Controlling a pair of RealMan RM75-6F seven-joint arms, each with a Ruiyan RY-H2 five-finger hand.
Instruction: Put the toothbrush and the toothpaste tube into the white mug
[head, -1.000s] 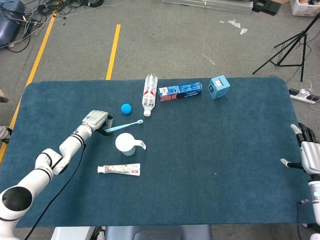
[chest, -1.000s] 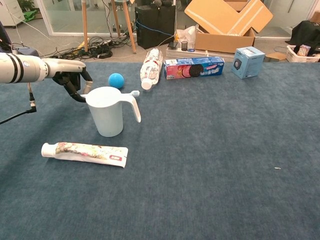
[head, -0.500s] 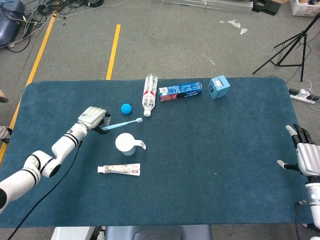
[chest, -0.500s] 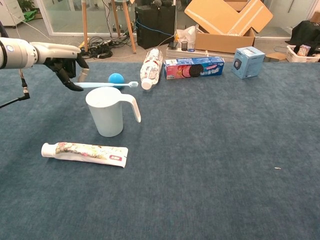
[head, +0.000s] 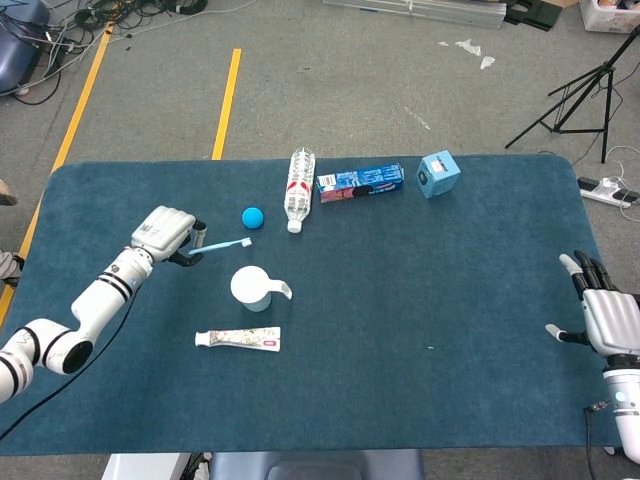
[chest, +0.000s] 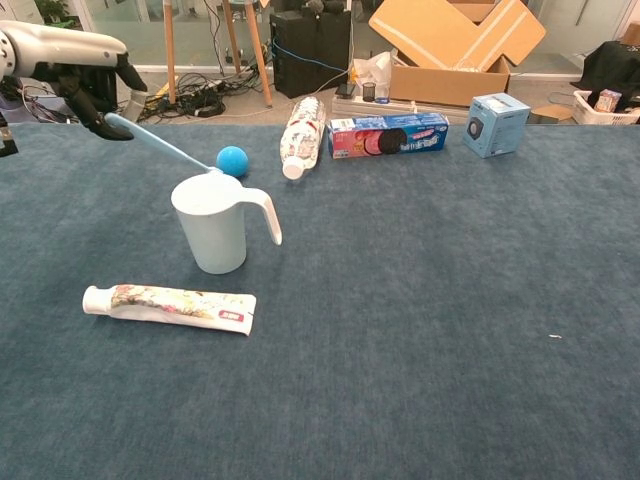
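1. Left hand (head: 165, 232) raised over the left part of the blue tabletop (head: 450, 300), fingers curled around the handle end of the light blue toothbrush (head: 222, 245).
2. Toothbrush held off the surface, sloping down in the chest view from the hand toward the white mug (chest: 215, 222), brush head just beyond the mug's far rim, not touching it.
3. White mug upright, handle pointing to the right in both views, nothing visible inside it.
4. Toothpaste tube (head: 238, 340) lying flat on the tabletop just in front of the mug, cap end to the left, apart from the mug.
5. Right hand (head: 605, 320) at the right edge of the tabletop, fingers spread, holding nothing; seen in the head view only.
6. Along the far side: a blue ball (head: 252, 215) beyond the mug, a clear bottle (head: 297, 187) on its side, a blue cookie box (head: 360, 183), and a small blue cube box (head: 438, 174).
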